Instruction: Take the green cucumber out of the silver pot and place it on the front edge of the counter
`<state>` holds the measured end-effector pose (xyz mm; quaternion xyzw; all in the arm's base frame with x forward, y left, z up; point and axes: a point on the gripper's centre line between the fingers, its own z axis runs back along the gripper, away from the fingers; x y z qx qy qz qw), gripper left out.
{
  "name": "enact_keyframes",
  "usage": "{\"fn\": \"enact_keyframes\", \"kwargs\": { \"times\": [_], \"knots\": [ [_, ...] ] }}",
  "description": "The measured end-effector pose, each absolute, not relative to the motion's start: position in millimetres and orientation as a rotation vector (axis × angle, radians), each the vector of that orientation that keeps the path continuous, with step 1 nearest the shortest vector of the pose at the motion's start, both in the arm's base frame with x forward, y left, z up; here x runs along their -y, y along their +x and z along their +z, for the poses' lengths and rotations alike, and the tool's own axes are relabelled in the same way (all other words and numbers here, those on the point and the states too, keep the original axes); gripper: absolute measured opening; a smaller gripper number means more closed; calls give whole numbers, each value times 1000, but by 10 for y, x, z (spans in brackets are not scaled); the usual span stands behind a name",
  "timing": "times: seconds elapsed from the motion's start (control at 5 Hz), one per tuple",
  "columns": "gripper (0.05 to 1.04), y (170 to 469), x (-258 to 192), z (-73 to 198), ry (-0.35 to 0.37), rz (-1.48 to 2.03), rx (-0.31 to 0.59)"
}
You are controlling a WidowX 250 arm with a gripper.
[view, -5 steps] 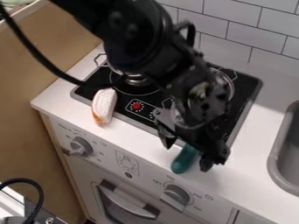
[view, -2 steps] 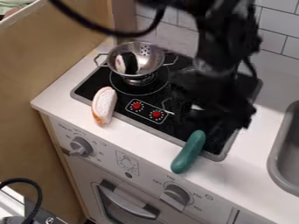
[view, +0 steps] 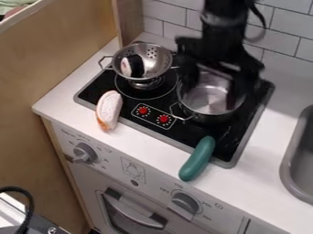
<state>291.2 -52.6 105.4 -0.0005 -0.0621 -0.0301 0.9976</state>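
The black gripper [view: 213, 87] hangs over the back of the silver pot [view: 207, 99] on the right burner, its two fingers spread wide and nothing seen between them. Part of the pot's rim is hidden behind it. To the left, a metal colander [view: 156, 57] rests on the other burner and holds a black and white sushi piece [view: 135, 66]. A bread slice [view: 109, 109] with an orange crust lies across the stove's front left edge. The green cucumber-like toy [view: 197, 158] lies across the front right edge.
The black stovetop [view: 128, 108] has two red-marked dials at its front middle. A tiled wall [view: 282, 44] rises behind, a wooden panel [view: 67, 55] stands at the left, and a grey sink [view: 293, 173] is at the right.
The gripper has moved back from near the green toy to above the pot. The colander and pot have come into fuller view, while the bread and green toy keep their places.
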Motion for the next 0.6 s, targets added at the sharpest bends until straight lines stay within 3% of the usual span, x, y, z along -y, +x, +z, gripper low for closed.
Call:
{"fn": "enact_keyframes", "kwargs": {
  "times": [0.6],
  "knots": [
    [997, 3197, -62, 1196, 7, -179, 78]
  ]
}}
